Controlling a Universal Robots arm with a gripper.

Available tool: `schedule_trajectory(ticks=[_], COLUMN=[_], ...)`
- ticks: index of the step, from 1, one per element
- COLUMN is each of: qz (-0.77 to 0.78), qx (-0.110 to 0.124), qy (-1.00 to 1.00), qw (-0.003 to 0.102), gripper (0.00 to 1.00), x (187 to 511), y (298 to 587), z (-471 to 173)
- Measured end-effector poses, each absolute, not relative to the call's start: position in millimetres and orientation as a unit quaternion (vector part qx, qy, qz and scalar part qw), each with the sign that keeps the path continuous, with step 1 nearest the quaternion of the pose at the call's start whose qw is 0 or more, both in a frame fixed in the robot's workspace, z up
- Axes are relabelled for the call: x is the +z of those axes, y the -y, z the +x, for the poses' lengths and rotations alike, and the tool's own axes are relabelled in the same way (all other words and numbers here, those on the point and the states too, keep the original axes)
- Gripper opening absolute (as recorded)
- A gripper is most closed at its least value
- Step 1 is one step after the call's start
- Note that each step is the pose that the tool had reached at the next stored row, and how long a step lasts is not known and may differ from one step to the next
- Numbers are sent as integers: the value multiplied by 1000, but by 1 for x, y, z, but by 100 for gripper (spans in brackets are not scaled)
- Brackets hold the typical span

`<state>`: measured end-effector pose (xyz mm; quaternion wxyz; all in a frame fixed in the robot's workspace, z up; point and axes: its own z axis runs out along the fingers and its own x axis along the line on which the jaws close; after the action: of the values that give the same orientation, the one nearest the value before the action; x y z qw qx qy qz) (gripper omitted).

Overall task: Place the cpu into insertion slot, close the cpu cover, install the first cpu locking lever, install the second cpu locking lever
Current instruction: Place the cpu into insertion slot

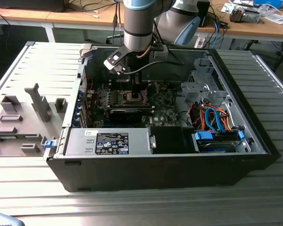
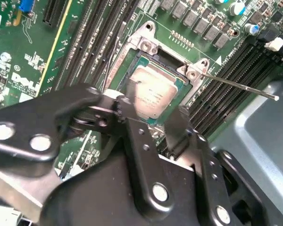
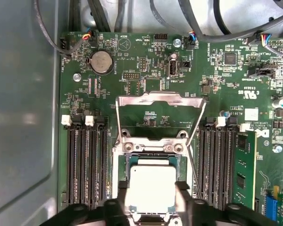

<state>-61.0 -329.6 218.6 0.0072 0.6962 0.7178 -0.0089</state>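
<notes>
The tool (image 1: pixel 134 90) reaches down into an open computer case (image 1: pixel 155 174) lying near the middle of the table (image 1: pixel 132 207); in both wrist views its fingers (image 3: pixel 124 190) are parted at two opposite edges of the cpu (image 3: pixel 151 181), still closing and not yet gripping it; the cpu lies flat, silvery top up, at the insertion slot (image 3: pixel 153 158) on the green motherboard (image 3: pixel 226 84), though whether it is fully seated I cannot tell; the cpu cover (image 3: pixel 158 100) stands swung open beyond the slot; a thin locking lever (image 2: pixel 240 85) juts out unlatched beside the slot.
</notes>
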Motion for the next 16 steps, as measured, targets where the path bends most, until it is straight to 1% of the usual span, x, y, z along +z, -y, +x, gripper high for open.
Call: schedule_trajectory(ticks=[1,2,3,7,8,9,16], qz=[695,693,689,665,660,657,656], qx=[-9,-9,-9,-9,-9,-9,-9], qy=[-719,-721,-725,-747,-751,-753,-755], qw=[7,7,7,7,8,8,8], gripper=[47,41,41,17,17,11,11], x=[219,219,219,219,219,219,222], y=[330,330,329,330,330,330,330], z=[-61,-61,-61,-62,-62,-62,-62])
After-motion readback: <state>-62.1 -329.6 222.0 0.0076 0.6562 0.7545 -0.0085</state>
